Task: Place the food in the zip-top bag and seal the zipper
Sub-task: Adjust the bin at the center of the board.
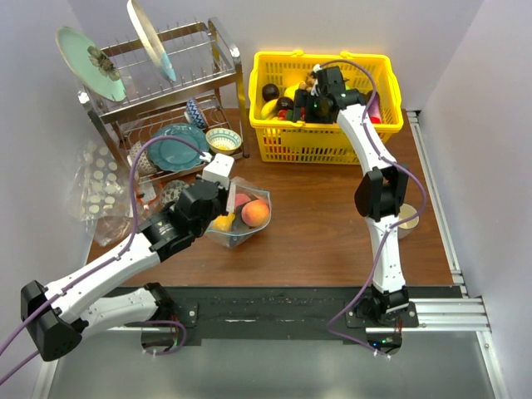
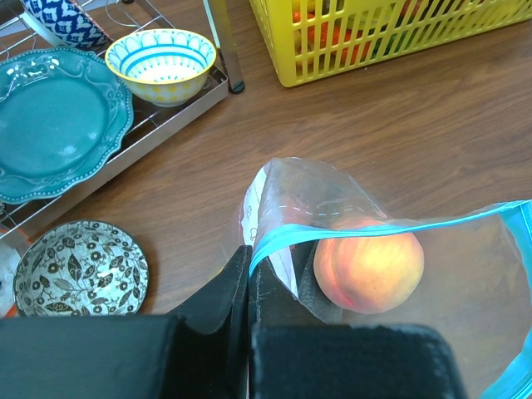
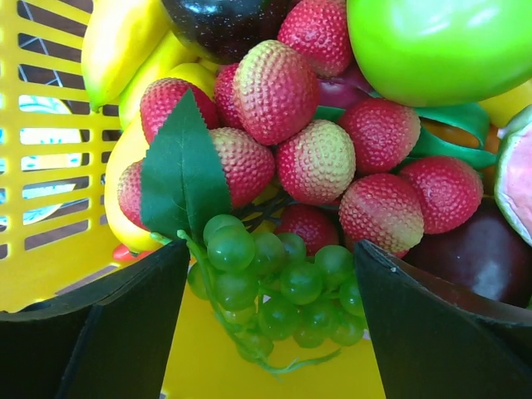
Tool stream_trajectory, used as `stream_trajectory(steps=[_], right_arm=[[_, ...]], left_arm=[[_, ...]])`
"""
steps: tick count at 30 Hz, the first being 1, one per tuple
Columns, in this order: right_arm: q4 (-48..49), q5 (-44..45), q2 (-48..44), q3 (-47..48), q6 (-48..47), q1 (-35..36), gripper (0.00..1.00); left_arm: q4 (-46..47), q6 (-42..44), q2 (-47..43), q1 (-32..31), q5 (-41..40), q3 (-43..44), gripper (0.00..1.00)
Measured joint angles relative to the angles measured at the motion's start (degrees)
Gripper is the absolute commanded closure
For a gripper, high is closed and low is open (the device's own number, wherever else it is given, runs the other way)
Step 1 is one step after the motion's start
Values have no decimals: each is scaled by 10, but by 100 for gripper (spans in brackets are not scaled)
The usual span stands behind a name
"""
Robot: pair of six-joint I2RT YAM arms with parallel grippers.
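The left gripper [image 2: 249, 287] is seen clamped on the zipper [image 2: 349, 226], its fingers pressed together over the teal strip at one corner of the mouth. The right gripper [image 3: 270, 258] is seen with its fingers spread apart, low inside the yellow basket [image 1: 332, 145]. The far left of the wooden table [image 1: 332, 241] is taken up by a metal dish rack [image 1: 179, 87], and the basket is set at the far edge, just right of it. The zip-top bag [image 2: 316, 191] is found on the table in front of the rack, its mouth open. A peach [image 2: 370, 270] is lodged inside it, and a yellow piece [image 1: 223, 222] is seen beside the peach in the top view. In the basket, a cluster of red bumpy fruits [image 3: 316, 162] is piled just beyond the spread fingers, and a bunch of green grapes [image 3: 283, 283] is framed between them.
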Motion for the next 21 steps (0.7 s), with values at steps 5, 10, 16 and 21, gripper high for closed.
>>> stream_trajectory(steps=[5, 10, 16, 21], right_arm=[[23, -12, -8, -34, 0, -1, 29], [102, -6, -66, -160, 1, 1, 28], [116, -6, -141, -270, -1, 15, 45], [90, -8, -135, -237, -2, 26, 57]], left_arm=[[0, 2, 0, 0, 0, 0, 100], [0, 2, 0, 0, 0, 0, 100], [0, 2, 0, 0, 0, 0, 100], [0, 2, 0, 0, 0, 0, 100]])
